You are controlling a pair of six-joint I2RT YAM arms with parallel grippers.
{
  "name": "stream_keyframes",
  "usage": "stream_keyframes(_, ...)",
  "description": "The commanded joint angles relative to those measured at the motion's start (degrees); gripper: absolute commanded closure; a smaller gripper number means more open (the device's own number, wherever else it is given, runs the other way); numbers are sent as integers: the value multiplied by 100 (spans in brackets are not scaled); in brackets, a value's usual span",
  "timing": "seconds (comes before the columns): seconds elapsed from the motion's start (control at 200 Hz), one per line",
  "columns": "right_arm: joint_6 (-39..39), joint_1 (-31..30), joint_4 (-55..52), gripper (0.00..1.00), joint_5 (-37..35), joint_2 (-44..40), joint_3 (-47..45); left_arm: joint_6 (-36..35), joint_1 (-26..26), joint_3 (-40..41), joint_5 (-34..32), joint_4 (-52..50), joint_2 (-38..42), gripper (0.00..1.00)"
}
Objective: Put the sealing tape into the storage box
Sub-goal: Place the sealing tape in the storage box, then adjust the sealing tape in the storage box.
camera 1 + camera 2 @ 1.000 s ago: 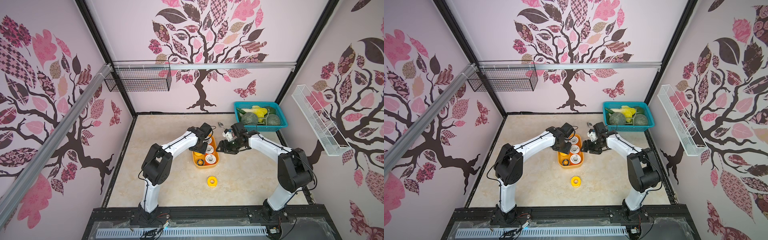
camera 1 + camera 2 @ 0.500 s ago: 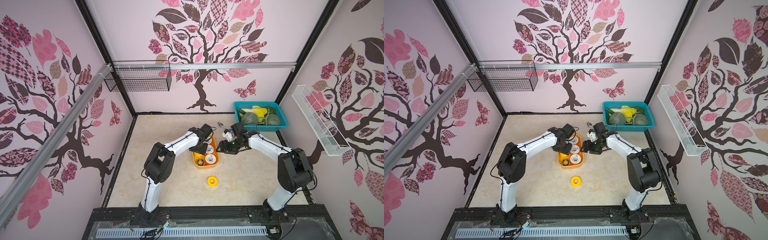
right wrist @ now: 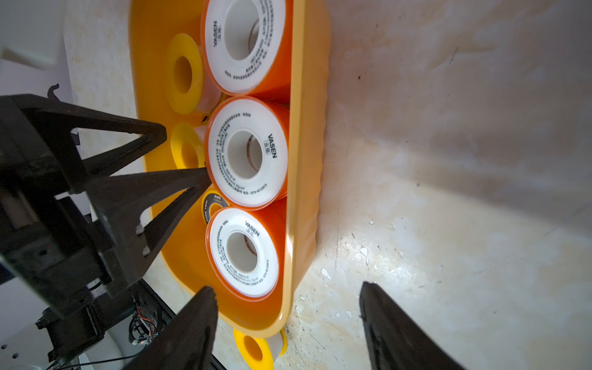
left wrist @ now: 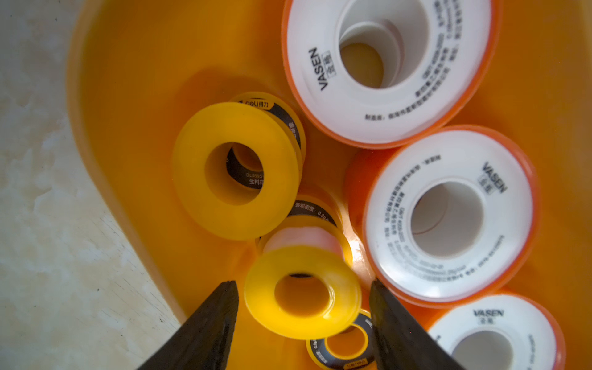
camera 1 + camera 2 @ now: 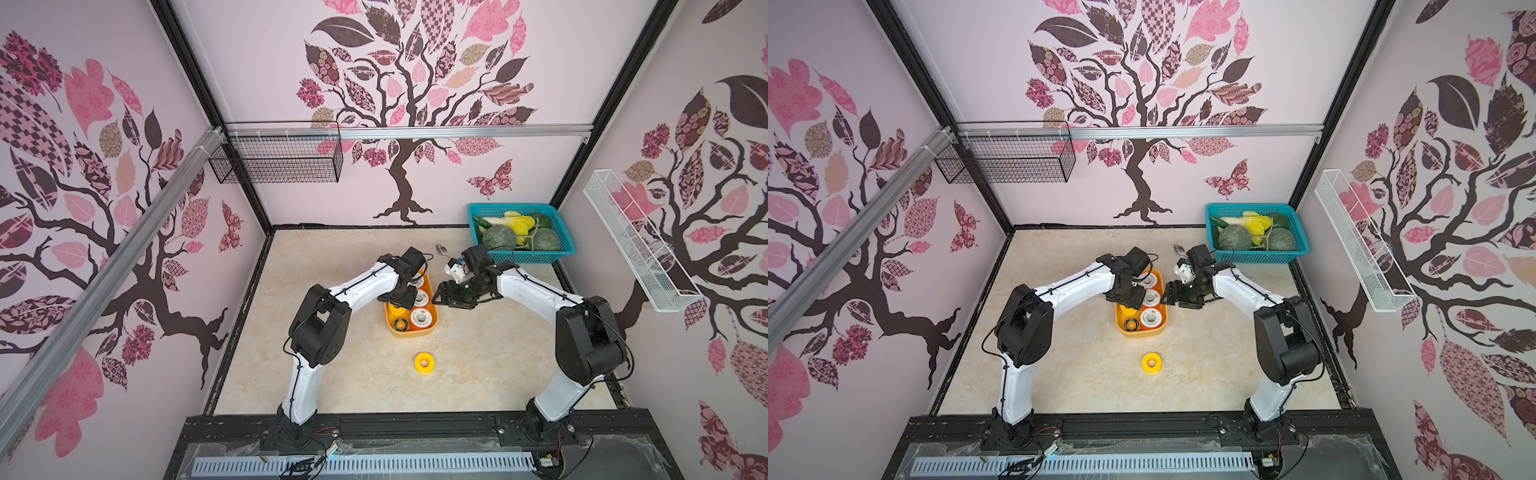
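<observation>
Left claw [image 4: 302, 283] now gapes wider round the yellow roll [image 4: 301, 264]; right claw [image 3: 285, 286] stands wide, empty. Lifting askew, I could snag it.

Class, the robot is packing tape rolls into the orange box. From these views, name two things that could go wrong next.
1. The yellow roll inside the open left gripper lies tilted on other rolls; lifting away could snag or tip it.
2. The open right gripper hangs right beside the storage box wall; a careless move could shove the box.
</observation>
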State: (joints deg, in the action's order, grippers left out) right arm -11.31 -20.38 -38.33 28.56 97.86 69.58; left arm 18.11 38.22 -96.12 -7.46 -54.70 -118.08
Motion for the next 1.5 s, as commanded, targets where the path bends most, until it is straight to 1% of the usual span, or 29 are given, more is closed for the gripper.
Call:
stream_keyframes(0.0, 45, 34, -71, 25, 69, 76, 77, 9, -31, -156, -53, 59, -129, 27)
stream_keyframes(0.27, 66, 34, -61, 25, 114, 49, 64, -44, -31, -232, -106, 7, 78, 26)
stream_keyframes(0.475, 96, 39, -43, 25, 164, 5, 95, -81, -34, -209, -106, -12, 459, 28)
stream_keyframes(0.565, 100, 34, -48, 25, 176, 13, 109, -126, -29, -178, -36, -96, 675, 31)
stream_keyframes(0.63, 86, 35, -45, 25, 177, 30, 113, -128, -34, -67, 51, -102, 841, 35)
stream_keyframes(0.675, 87, 34, -40, 25, 185, 35, 111, -124, -33, 69, 152, -68, 957, 42)
stream_keyframes(0.73, 80, 35, -43, 25, 178, 40, 110, -107, -27, 252, 279, -29, 1066, 53)
stream_keyframes(0.755, 77, 34, -38, 25, 172, 44, 108, -93, -33, 315, 310, -32, 1091, 60)
stream_keyframes(0.77, 84, 36, -37, 25, 176, 42, 110, -71, -34, 366, 322, -28, 1104, 67)
stream_keyframes(0.785, 77, 42, -31, 25, 183, 44, 110, -55, -35, 400, 318, -35, 1115, 71)
stream_keyframes(0.865, 68, 39, -22, 25, 189, 44, 100, 18, -34, 570, 366, -63, 1107, 85)
stream_keyframes(0.895, 68, 34, -10, 25, 192, 48, 96, 53, -33, 610, 396, -99, 1083, 88)
stream_keyframes(0.995, 67, 34, -11, 25, 189, 50, 91, 81, -29, 749, 651, -77, 998, 95)
stream_keyframes(1.065, 74, 34, -9, 25, 188, 49, 95, 100, -34, 792, 699, -69, 916, 96)
stream_keyframes(1.125, 72, 35, -16, 25, 194, 50, 95, 103, -34, 803, 743, -76, 865, 100)
stream_keyframes(1.321, 69, 34, -8, 25, 168, 49, 57, 91, -38, 740, 781, -133, 587, 100)
stream_keyframes(1.496, 80, 35, -17, 25, 159, 42, 51, 96, -40, 613, 668, -148, 411, 100)
